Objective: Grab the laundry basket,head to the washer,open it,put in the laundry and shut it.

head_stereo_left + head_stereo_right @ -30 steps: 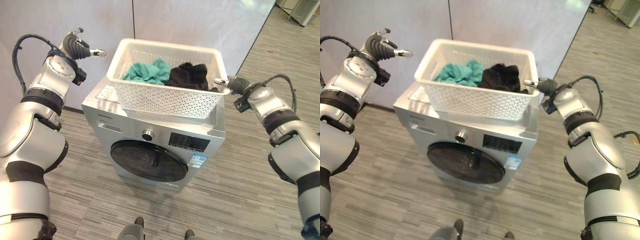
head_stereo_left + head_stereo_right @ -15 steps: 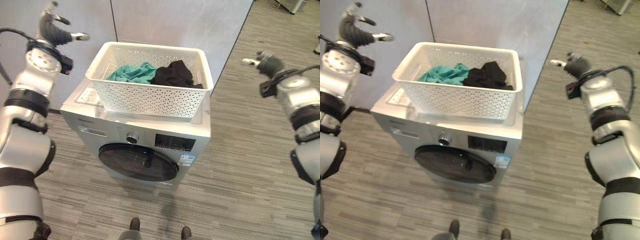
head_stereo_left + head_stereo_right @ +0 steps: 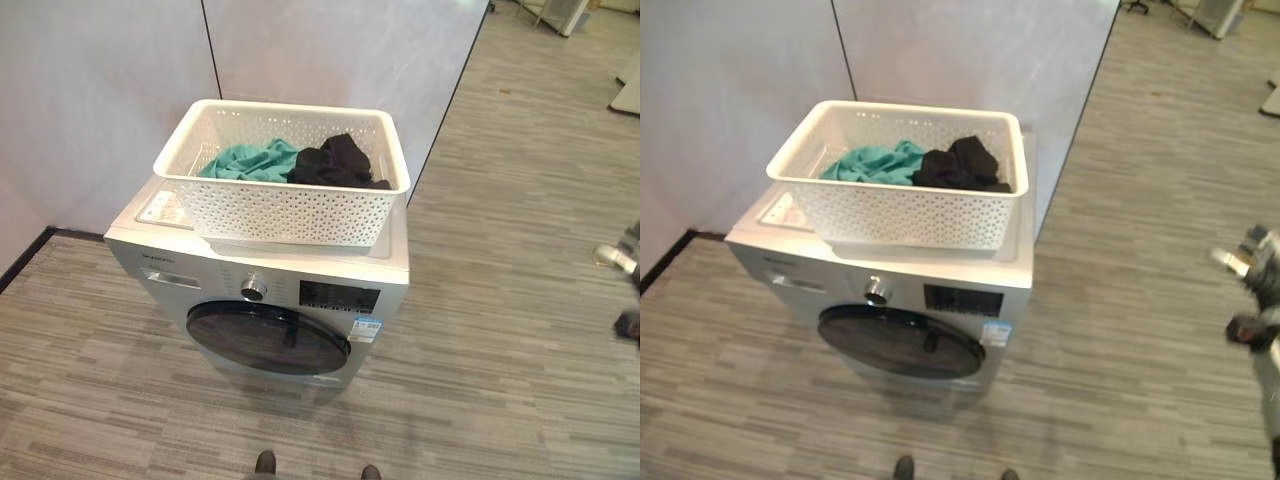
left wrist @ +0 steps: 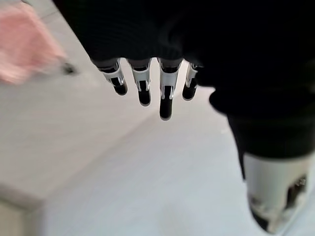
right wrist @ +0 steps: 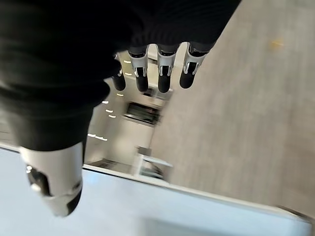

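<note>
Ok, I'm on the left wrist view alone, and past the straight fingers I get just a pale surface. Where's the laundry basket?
Observer: The laundry basket sits on top of the washer, with neither hand on it. A teal garment and a black garment lie inside.
Operator: Is the washer open?
Observer: No, the round door on its front is shut.
Operator: And my other hand?
Observer: The right hand hangs off to the robot's right over the floor, well apart from the washer. Its wrist view shows the fingers straight and holding nothing.
</note>
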Robot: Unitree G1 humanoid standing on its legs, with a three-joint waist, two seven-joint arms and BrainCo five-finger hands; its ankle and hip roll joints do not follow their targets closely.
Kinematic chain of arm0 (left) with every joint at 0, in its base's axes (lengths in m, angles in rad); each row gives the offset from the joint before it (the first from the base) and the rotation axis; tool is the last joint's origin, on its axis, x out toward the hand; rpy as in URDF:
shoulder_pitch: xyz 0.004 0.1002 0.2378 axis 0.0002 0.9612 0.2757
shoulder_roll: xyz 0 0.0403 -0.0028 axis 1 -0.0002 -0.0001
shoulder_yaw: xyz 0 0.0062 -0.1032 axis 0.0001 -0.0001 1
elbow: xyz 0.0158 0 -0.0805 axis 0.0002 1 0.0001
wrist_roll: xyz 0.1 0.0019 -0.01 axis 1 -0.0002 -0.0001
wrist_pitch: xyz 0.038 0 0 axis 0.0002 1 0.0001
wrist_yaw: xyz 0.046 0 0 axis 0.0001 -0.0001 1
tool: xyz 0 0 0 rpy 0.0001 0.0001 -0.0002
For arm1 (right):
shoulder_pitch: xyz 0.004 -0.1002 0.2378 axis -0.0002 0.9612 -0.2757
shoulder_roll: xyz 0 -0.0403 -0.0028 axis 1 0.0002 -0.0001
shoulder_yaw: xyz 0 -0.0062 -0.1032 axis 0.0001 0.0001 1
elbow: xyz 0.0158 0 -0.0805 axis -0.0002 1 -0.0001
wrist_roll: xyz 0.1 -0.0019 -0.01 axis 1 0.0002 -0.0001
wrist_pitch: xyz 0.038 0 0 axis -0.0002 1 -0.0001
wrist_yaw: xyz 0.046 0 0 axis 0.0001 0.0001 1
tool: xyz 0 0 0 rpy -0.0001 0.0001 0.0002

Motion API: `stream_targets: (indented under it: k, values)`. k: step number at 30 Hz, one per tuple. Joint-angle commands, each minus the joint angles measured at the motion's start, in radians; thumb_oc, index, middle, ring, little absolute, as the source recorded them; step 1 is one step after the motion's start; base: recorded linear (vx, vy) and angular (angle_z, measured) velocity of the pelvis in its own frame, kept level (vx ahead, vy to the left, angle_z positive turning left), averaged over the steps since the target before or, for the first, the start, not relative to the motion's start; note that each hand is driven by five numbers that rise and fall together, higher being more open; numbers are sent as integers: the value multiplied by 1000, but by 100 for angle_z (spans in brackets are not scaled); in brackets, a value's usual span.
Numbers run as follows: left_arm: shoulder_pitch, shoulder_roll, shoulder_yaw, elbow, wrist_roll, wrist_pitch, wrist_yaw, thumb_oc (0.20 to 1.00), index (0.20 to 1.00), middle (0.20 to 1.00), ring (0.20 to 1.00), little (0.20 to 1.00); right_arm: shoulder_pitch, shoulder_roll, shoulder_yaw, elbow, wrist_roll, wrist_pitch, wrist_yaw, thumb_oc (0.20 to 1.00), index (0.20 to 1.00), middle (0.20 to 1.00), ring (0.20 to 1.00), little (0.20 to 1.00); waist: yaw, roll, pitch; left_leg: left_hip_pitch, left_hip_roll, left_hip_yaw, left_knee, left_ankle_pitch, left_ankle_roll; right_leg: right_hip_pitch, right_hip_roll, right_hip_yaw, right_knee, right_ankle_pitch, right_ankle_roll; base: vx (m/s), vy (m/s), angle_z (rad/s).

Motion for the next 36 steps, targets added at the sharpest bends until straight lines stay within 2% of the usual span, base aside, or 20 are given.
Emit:
stream_targets:
  k: [1,2,6,7,8,10,11,12,13,15,16,19,25,27,30,31,32,33,34,36]
  values:
    - [4,-104,-82,-17,-49,-48,-54,1000,1000,1000,1000,1000,7,69,53,-18,-46,-22,43,1000,1000,1000,1000,1000,24,9,-12,24,4,-42,9,-85,29,-4,-31,-9,14,-24,12,-61,-47,0]
    - [23,-216,-155,25,-167,-53,-90,1000,1000,1000,1000,1000,22,137,126,50,-60,-4,54,1000,1000,1000,1000,1000,26,12,-2,22,4,-44,13,-85,30,-3,-30,-9,15,-26,8,0,0,0]
    - [31,-300,-239,97,-248,-41,-129,1000,1000,1000,1000,1000,13,195,195,128,-48,11,73,1000,1000,1000,1000,1000,25,16,0,20,5,-48,14,-85,30,-4,-28,-10,14,-29,5,-21,-14,1]
    - [6,-404,-381,270,-299,-11,-193,1000,1000,1000,1000,1000,-20,279,305,246,-31,16,97,1000,1000,1000,1000,1000,25,20,0,13,7,-48,18,-80,30,-10,-27,-9,14,-26,2,-33,-32,-1]
    - [5,-404,-382,271,-299,-12,-193,1000,1000,1000,1000,1000,-21,278,305,247,-31,15,98,1000,1000,1000,1000,1000,25,20,0,13,7,-48,18,-80,30,-10,-27,-8,14,-27,2,-41,-45,1]
    - [-39,-459,-450,436,-288,-2,-218,1000,1000,1000,1000,1000,-65,320,368,338,-70,0,78,1000,1000,1000,1000,1000,24,20,-4,11,10,-46,19,-78,29,-13,-24,-4,14,-27,0,-13,-31,-2]
    - [-114,-519,-482,629,-281,0,-209,1000,1000,1000,1000,1000,-128,372,429,433,-117,-14,35,1000,1000,1000,1000,1000,21,19,-9,11,12,-44,22,-78,28,-14,-19,3,13,-28,-3,-18,-50,-4]
    - [-115,-519,-482,630,-281,0,-209,1000,1000,1000,1000,1000,-129,372,429,433,-117,-14,35,1000,1000,1000,1000,1000,21,19,-8,11,12,-44,22,-78,28,-13,-19,3,13,-28,-3,-20,-83,-7]
    - [-172,-563,-497,762,-245,-3,-182,1000,1000,1000,1000,1000,-176,412,492,484,-153,-15,8,1000,1000,1000,1000,1000,20,17,-13,12,15,-44,26,-80,26,-13,-13,9,11,-32,-8,-7,-49,-6]
    - [-187,-572,-498,786,-235,-9,-165,1000,1000,1000,1000,1000,-181,419,515,476,-159,-17,4,1000,1000,1000,1000,1000,19,14,-15,11,17,-45,28,-80,25,-12,-10,11,10,-35,-11,-19,-101,-4]
    - [-206,-592,-511,801,-211,-22,-122,1000,1000,1000,1000,1000,-168,426,574,410,-178,-25,6,1000,1000,1000,1000,1000,26,4,-16,6,23,-55,37,-79,19,-10,-2,10,10,-40,-19,-36,-168,0]
    - [-224,-618,-537,863,-186,-15,-112,1000,1000,1000,1000,1000,-188,405,642,337,-223,-29,5,1000,1000,1000,1000,1000,30,-8,-11,-4,36,-59,51,-75,8,-8,13,11,9,-49,-32,-41,-144,9]
    - [-227,-619,-545,852,-186,-15,-107,1000,1000,1000,1000,1000,-192,394,660,302,-245,-30,1,1000,1000,1000,1000,1000,31,-9,-8,-10,41,-64,60,-75,6,-6,18,13,9,-52,-35,-33,-66,5]
    - [-253,-643,-612,779,-168,-32,-36,1000,1000,1000,1000,1000,-335,346,772,243,-425,-55,-85,1000,1000,1000,1000,1000,61,-7,41,-84,81,-119,108,-35,-21,-12,76,-2,9,-78,-67,-335,-376,0]
    - [-269,-655,-676,700,-179,-40,-14,1000,1000,1000,1000,1000,-378,343,800,262,-462,-55,-129,1000,1000,1000,1000,1000,66,-11,78,-148,79,-151,139,0,-28,-7,96,-42,9,-92,-82,-258,-172,64]
    - [-278,-659,-696,675,-186,-46,-14,1000,1000,1000,1000,1000,-386,342,806,265,-469,-57,-143,1000,1000,1000,1000,1000,64,-18,93,-174,79,-117,169,0,-25,-5,92,-64,9,-92,-86,-343,-43,79]
    - [-295,-666,-737,626,-172,-51,-7,1000,1000,1000,1000,1000,-399,346,813,295,-499,-54,-179,1000,1000,1000,1000,1000,47,-35,116,-204,117,31,271,-23,-17,-20,69,-117,29,-81,-93,-257,-2,123]
    - [-295,-666,-737,626,-172,-51,-7,1000,1000,1000,1000,1000,-399,346,813,295,-499,-55,-179,1000,1000,1000,1000,1000,45,-35,112,-209,116,29,272,-22,-16,-24,68,-118,30,-81,-93,-246,24,143]
    - [-293,-668,-758,596,-172,-53,-7,1000,1000,1000,1000,1000,-425,349,827,332,-535,-56,-207,1000,1000,1000,1000,1000,47,-39,118,-201,130,54,323,-50,-12,-36,60,-132,38,-73,-92,-128,27,125]
    - [-290,-680,-810,572,-161,-46,-29,1000,1000,1000,1000,1000,-446,342,853,393,-631,-55,-232,1000,1000,1000,1000,1000,44,-36,124,-192,120,-12,467,-105,-2,-49,48,-142,49,-62,-91,-164,112,28]
